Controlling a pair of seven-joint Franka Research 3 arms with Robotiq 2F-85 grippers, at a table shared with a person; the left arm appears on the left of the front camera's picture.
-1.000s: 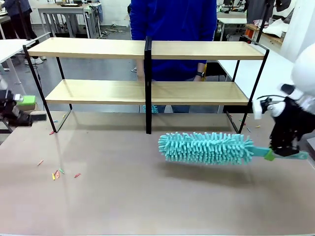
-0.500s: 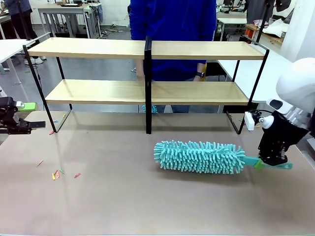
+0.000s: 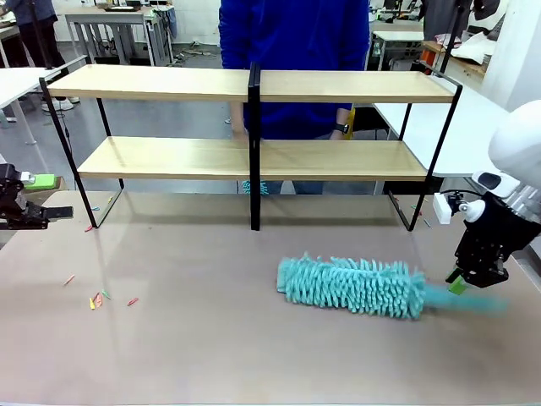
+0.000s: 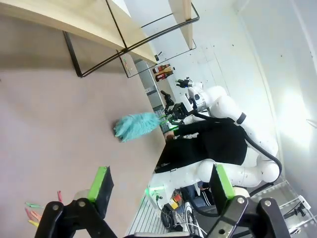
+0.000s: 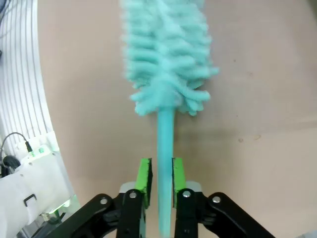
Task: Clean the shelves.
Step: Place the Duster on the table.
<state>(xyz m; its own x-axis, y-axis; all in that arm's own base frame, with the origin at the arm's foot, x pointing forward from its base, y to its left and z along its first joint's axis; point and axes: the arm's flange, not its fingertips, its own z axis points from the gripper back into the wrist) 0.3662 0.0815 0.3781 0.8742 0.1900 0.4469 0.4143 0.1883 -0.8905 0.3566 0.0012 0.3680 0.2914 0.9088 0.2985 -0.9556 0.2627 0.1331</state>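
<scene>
Your right pincer (image 3: 463, 280) has just let go: the duster (image 3: 355, 287) dropped onto the bench (image 3: 211, 338), blurred, in front of the shelves (image 3: 254, 85). Dusting looks finished. Left pincer (image 4: 158, 186) is spread, empty.

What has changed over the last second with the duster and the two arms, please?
The right hand lowered the teal duster onto the table, where it now lies blurred, its handle still between the pads, which have just begun to part. The left hand, open, sank slightly at the table's left edge. The shelves, the coloured scraps and the person behind stayed as they were.
</scene>
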